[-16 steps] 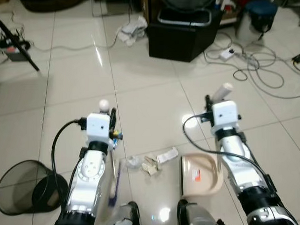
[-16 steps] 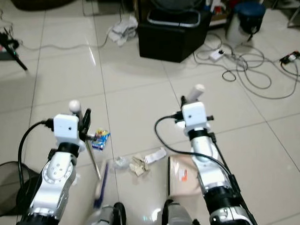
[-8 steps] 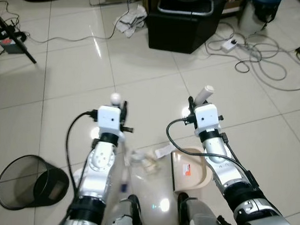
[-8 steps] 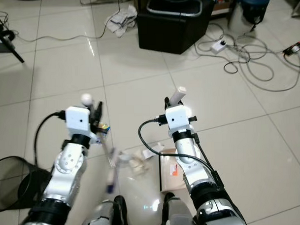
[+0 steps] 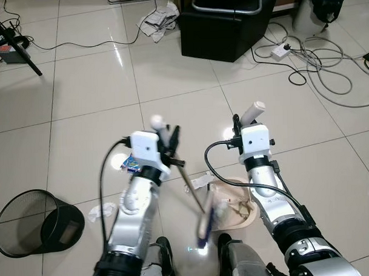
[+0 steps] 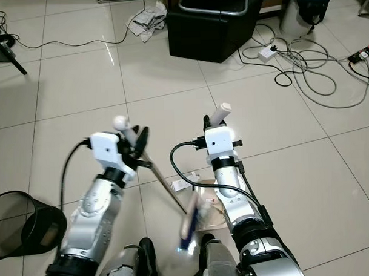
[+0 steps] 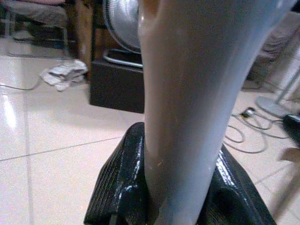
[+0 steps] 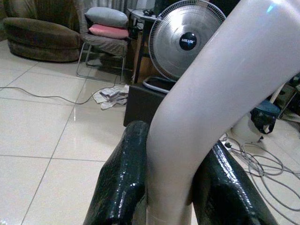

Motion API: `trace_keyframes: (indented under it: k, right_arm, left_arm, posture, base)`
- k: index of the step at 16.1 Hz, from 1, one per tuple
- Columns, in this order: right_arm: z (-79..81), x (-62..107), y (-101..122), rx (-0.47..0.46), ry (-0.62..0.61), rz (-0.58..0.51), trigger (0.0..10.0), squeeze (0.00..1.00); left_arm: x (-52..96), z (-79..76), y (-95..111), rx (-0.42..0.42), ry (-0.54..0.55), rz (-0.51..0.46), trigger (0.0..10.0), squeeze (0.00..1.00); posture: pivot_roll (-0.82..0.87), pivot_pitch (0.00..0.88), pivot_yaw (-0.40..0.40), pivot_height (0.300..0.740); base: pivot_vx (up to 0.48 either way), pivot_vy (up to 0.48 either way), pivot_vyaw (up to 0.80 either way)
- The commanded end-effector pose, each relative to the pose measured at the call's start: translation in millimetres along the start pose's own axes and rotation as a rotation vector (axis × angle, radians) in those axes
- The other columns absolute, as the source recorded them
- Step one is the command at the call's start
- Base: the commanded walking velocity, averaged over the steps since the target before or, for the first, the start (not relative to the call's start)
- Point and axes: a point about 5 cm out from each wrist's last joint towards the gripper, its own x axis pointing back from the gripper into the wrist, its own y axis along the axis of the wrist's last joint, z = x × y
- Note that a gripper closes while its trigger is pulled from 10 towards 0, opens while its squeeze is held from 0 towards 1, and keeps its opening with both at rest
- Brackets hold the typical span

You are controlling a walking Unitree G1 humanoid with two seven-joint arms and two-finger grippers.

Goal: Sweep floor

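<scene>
Left gripper [image 5: 172,140] on a slanted broom [image 5: 196,204], its blurred blue head beside the beige dustpan [image 5: 238,206].

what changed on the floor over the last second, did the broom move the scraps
The left gripper swung the broom rightward, across to the dustpan. The brown scrap that lay on the tile left of the pan is now inside it; the white paper is still on the tile at its edge. The right gripper kept hold of the dustpan handle. The mesh bin, the blue wrapper and the black box stayed put; the camera shifted.
</scene>
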Motion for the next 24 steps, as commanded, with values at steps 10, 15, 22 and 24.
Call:
trace_keyframes:
  k: [10,15,22,24]
  right_arm:
    - [-37.3,43.6,-1.6,-0.102,-0.125,-0.024,10.0,0.0]
    - [-61.0,57.7,13.8,-0.205,-0.234,-0.065,10.0,0.0]
    - [-72.4,42.5,61.2,-0.33,-0.211,-0.114,10.0,0.0]
    - [-76.2,31.0,90.8,-0.324,-0.176,-0.169,10.0,0.0]
  left_arm:
    - [4.2,81.6,19.7,-0.278,0.211,0.024,10.0,0.0]
    - [10.2,85.3,18.9,-0.278,0.199,0.019,10.0,0.0]
    - [31.6,101.5,27.7,-0.326,0.236,0.047,10.0,0.0]
    - [49.3,100.2,29.3,-0.383,0.222,0.072,10.0,0.0]
  posture:
    - [-0.01,0.259,0.041,0.74]
    - [-0.01,0.205,0.056,0.74]
    - [-0.03,0.142,0.064,0.74]
    - [-0.04,0.127,0.059,0.74]
  base:
    - [0.0,0.0,0.0]
    - [0.0,0.0,0.0]
    - [0.0,0.0,0.0]
    - [0.0,0.0,0.0]
